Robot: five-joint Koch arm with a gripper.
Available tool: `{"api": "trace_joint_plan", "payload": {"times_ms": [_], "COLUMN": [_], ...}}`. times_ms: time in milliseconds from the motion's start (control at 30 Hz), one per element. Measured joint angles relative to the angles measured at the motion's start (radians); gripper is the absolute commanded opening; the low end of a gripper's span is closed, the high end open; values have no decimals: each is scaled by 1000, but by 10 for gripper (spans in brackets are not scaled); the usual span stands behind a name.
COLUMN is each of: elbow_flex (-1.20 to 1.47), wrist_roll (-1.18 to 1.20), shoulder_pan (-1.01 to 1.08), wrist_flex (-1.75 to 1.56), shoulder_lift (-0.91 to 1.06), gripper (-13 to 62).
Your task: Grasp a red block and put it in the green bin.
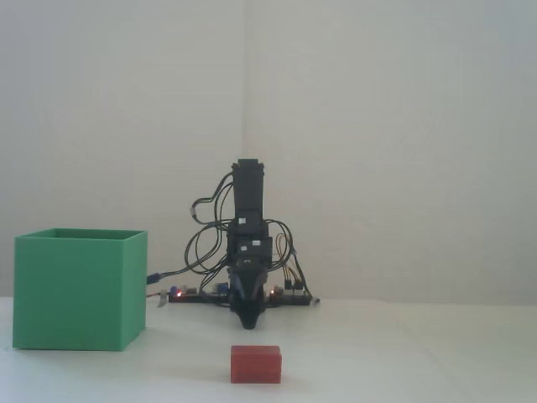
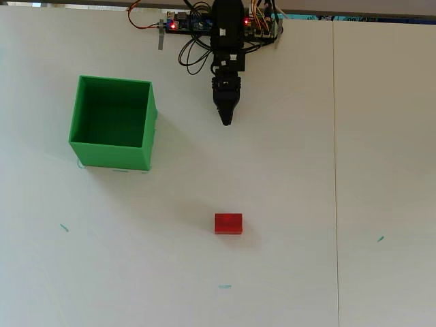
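The red block [image 2: 228, 223] lies flat on the white table, and shows near the front in the fixed view [image 1: 255, 364]. The green bin [image 2: 112, 122] stands open-topped to the left and looks empty in the overhead view; it is at the left in the fixed view [image 1: 77, 290]. My gripper [image 2: 226, 120] points down toward the table, well behind the block and to the right of the bin. It also shows in the fixed view [image 1: 249, 322]. Its jaws come together to a single tip and hold nothing.
The arm's base with circuit boards and wires [image 2: 204, 24] sits at the table's far edge. A seam [image 2: 334, 170] runs down the table on the right. Small green marks [image 2: 64, 227] dot the surface.
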Motion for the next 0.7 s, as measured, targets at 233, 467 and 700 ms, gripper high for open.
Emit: {"api": "trace_joint_plan", "payload": {"times_ms": [233,467,700], "elbow_flex": [0,0,0], "wrist_roll": [0,0,-3], "shoulder_pan": [2,0,-26], "wrist_flex": [0,0,0], "shoulder_lift": [0,0,0], "gripper": [350,350,350]}}
